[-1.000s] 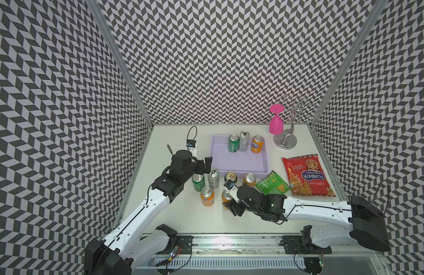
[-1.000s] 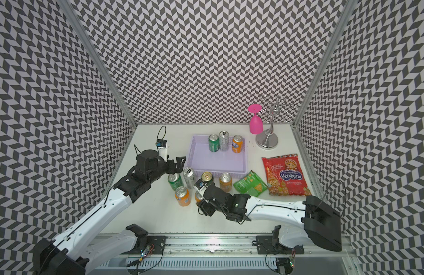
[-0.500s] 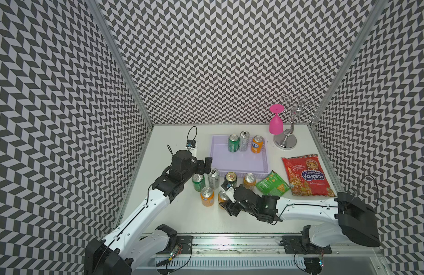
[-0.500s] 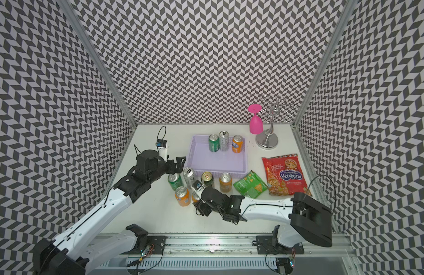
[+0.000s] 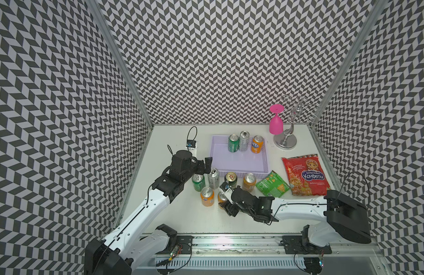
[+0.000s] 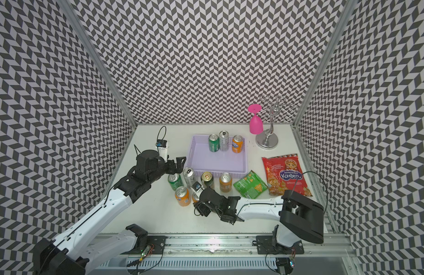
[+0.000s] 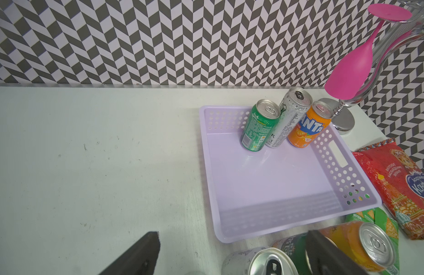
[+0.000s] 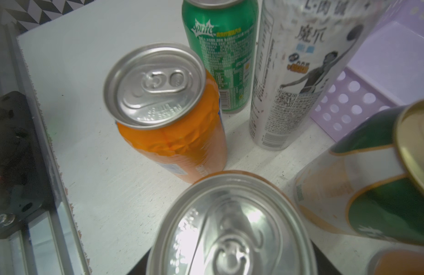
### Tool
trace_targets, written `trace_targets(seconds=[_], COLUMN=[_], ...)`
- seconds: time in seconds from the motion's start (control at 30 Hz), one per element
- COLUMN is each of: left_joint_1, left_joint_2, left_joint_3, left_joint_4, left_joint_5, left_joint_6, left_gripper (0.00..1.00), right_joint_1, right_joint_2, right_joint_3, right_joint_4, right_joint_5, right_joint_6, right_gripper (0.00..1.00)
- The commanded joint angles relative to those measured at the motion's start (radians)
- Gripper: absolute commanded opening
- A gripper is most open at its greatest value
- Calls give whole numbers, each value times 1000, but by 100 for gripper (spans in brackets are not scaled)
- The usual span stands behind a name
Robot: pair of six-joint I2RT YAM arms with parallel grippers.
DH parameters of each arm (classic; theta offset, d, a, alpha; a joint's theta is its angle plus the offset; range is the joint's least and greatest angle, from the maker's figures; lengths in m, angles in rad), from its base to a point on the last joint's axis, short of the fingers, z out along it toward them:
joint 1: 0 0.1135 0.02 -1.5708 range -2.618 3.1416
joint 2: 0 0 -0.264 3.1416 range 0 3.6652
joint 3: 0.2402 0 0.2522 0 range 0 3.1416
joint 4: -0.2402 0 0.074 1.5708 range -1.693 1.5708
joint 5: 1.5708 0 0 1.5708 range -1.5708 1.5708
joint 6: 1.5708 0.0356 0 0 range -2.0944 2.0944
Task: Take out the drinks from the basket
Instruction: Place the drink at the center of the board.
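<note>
Change: the right arm has swung toward the left edge of the tabletop (image 5: 182, 219), shoulder block coming with it. The right end effector (image 5: 223, 202) barely shifts and stays clenched on the held orange can (image 8: 230, 226). It sits low, just beside the loose orange can (image 5: 207, 195), between the basket (image 5: 242, 162) and the front edge. Can't tell if the base is down yet. Reads as a placement nearly finished, release pending.

Left end effector (image 5: 206, 165): no change, fully released, grasping nothing, hovering by the silver can (image 5: 213, 177) outside the basket's near left corner.

Count: six out, clustered in front of the basket's near wall. Those three plus the green can (image 5: 198, 182), gold-top can (image 5: 230, 179) and right orange can (image 5: 249, 182). Three left inside, in a row at the far wall, touching: far green can (image 5: 233, 142), far silver can (image 5: 244, 140), far orange can (image 5: 257, 144). Roughly two thirds done.

In the way: the cluster stands between both arms and the last three, so the reach likely goes over it. The row is tight with little finger room, so I'd take an end can first. The pink goblet (image 5: 276, 121) on the chrome rack (image 5: 285, 140) is near the basket's far right corner, close to the far orange can. The green snack bag (image 5: 273, 184) and red snack bag (image 5: 304, 175) lie toward the right edge, off the path.
</note>
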Motion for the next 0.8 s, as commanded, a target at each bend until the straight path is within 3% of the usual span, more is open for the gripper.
trace_targets(seconds=[0.0, 0.4, 0.77], left_joint_1=[7, 6, 6], left_joint_2=[-11, -11, -11], left_joint_3=[-9, -4, 11], left_joint_4=[25, 23, 15], left_joint_5=[4, 4, 18], left_joint_6=[5, 9, 16], left_gripper=[99, 99, 99], right_joint_1=[7, 7, -10], right_joint_2=[-2, -55, -230], right_joint_3=[1, 17, 101], right_joint_4=[136, 68, -111], right_joint_5=[30, 37, 95], right_joint_6=[0, -6, -26], right_gripper=[52, 83, 100])
